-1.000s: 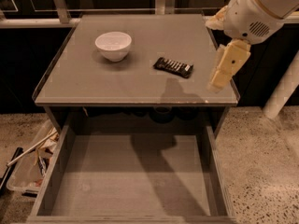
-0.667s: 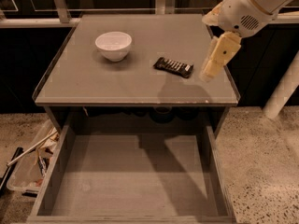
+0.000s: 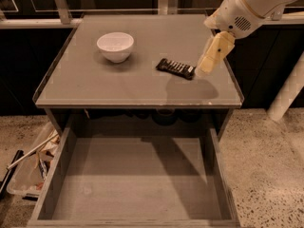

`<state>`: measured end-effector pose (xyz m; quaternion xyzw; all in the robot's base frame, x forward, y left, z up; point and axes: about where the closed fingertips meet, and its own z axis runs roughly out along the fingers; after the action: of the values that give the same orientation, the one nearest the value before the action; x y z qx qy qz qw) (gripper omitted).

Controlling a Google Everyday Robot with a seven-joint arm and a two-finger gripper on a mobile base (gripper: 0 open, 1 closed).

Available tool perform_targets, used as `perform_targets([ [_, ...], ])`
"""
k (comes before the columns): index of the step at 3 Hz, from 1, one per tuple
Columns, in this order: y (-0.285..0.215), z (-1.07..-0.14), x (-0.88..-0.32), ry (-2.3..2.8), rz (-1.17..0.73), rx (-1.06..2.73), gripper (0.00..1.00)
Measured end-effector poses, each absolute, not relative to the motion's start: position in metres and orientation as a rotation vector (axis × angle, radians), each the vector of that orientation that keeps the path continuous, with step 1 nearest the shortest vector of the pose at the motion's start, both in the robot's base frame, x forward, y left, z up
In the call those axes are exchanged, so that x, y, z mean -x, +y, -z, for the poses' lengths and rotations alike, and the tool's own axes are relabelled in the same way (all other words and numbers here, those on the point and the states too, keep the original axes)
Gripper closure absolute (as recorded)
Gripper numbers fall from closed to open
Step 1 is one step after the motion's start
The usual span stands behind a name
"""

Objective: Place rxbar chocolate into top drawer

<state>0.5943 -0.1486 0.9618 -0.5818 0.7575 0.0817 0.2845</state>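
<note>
The rxbar chocolate [image 3: 176,68], a dark flat bar with pale lettering, lies on the grey tabletop [image 3: 95,87], right of centre. My gripper [image 3: 207,66] hangs from the white arm at the upper right, just right of the bar's right end and well above the table. The top drawer [image 3: 133,184] is pulled open below the tabletop, its flat bottom bare.
A white bowl [image 3: 115,46] stands on the table left of the bar. A clear bin with clutter [image 3: 33,163] sits on the speckled floor left of the drawer. A pale post [image 3: 287,91] stands at the right. A railing runs behind the table.
My gripper has moved left and down toward the bar's right end. The bar, bowl and drawer have not moved.
</note>
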Motion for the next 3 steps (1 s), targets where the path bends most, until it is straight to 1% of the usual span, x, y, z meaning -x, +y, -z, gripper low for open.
perform_targets([
  [1,-0.148,-0.956,-0.599,2.038,-0.220,1.535,0.00],
  [3,-0.148,-0.926,-0.636,2.044,-0.210,1.446,0.00],
])
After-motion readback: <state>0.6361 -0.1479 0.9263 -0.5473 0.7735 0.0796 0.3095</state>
